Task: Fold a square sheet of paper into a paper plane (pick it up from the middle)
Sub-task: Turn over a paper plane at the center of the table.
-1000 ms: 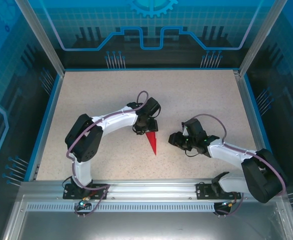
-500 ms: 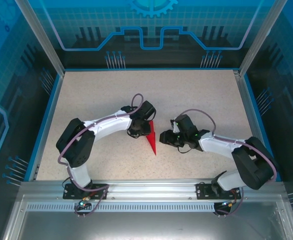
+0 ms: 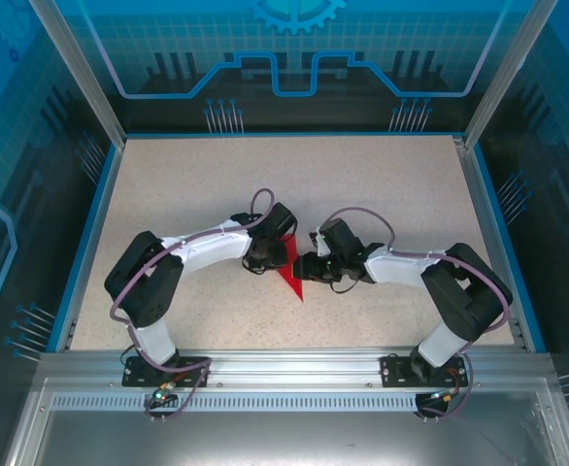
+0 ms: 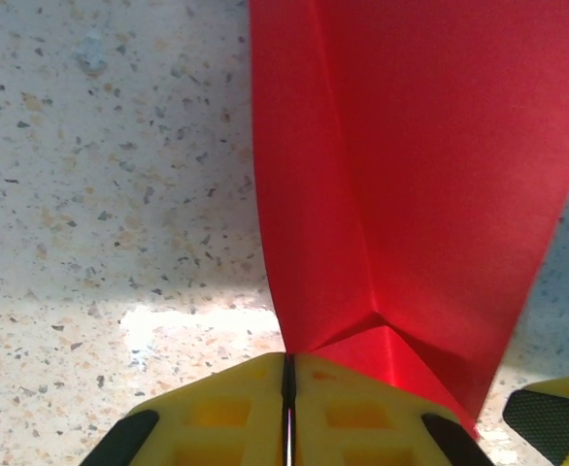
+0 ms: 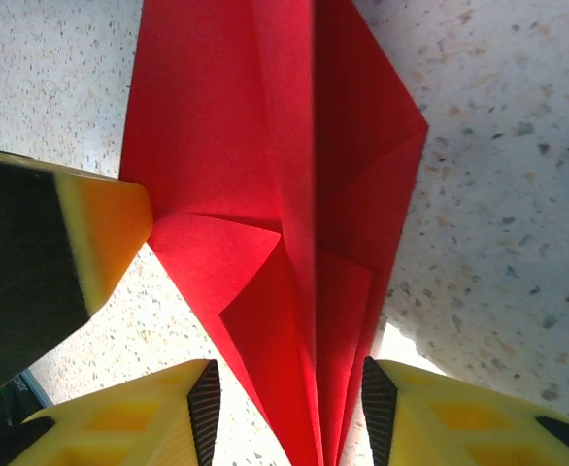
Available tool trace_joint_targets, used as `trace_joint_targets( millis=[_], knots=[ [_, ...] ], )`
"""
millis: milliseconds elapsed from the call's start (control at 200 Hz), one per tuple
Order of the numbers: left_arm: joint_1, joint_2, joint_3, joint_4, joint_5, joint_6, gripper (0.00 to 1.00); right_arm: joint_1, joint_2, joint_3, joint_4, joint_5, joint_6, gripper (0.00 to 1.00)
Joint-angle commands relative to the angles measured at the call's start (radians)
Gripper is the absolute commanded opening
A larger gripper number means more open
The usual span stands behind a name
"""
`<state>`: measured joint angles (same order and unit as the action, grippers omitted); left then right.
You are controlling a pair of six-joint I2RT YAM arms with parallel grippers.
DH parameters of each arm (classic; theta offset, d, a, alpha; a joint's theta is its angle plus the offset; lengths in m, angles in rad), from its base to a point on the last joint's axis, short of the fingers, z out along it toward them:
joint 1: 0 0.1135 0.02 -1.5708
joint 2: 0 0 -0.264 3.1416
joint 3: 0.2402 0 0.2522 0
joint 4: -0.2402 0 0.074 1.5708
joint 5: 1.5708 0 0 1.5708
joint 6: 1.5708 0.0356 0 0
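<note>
The paper plane [image 3: 292, 282] lies near the middle of the speckled surface [image 3: 187, 194], between the two claws; in the top view only its narrow red point shows clearly, aimed at the near edge, while its wider end is covered by the left claw [image 3: 270, 256] and the right claw [image 3: 309, 267]; the frame edges cut the plane off in both wrist views, so its full outline cannot be made out there; in the left wrist view the left claw [image 4: 286, 374] is clenched, its yellow fingers [image 4: 217, 417] pressed together along a thin dark seam, with a folded edge of the plane [image 4: 411, 175] running into that seam, so it is grasping the plane; in the right wrist view the right claw [image 5: 289, 408] is released, its fingers [image 5: 430, 417] standing apart on either side of the tapering end of the plane [image 5: 265, 146]; whether its pads touch the paper is hard to tell; a gear emblem [image 3: 297, 12] on the blue back wall is cut off by the top edge
</note>
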<state>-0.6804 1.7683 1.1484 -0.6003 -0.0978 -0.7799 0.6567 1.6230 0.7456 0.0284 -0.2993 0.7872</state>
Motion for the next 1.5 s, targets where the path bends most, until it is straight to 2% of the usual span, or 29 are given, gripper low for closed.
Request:
trace_joint_targets(
  millis=[0,645,955,1495],
  knots=[
    [0.014,-0.042,-0.030,0.017,0.018,0.013,0.10,0.014,0.023,0.036,-0.026,0.003,-0.034,0.48],
    [0.034,-0.049,-0.071,0.034,0.032,0.021,0.11,0.053,0.086,0.091,-0.021,-0.041,-0.054,0.49],
    [0.033,-0.049,-0.064,0.032,0.032,0.020,0.11,0.072,0.090,0.109,-0.062,-0.006,-0.084,0.50],
    [0.034,-0.049,-0.064,0.039,0.045,0.018,0.11,0.125,0.171,0.228,-0.220,0.162,-0.127,0.31]
  ],
)
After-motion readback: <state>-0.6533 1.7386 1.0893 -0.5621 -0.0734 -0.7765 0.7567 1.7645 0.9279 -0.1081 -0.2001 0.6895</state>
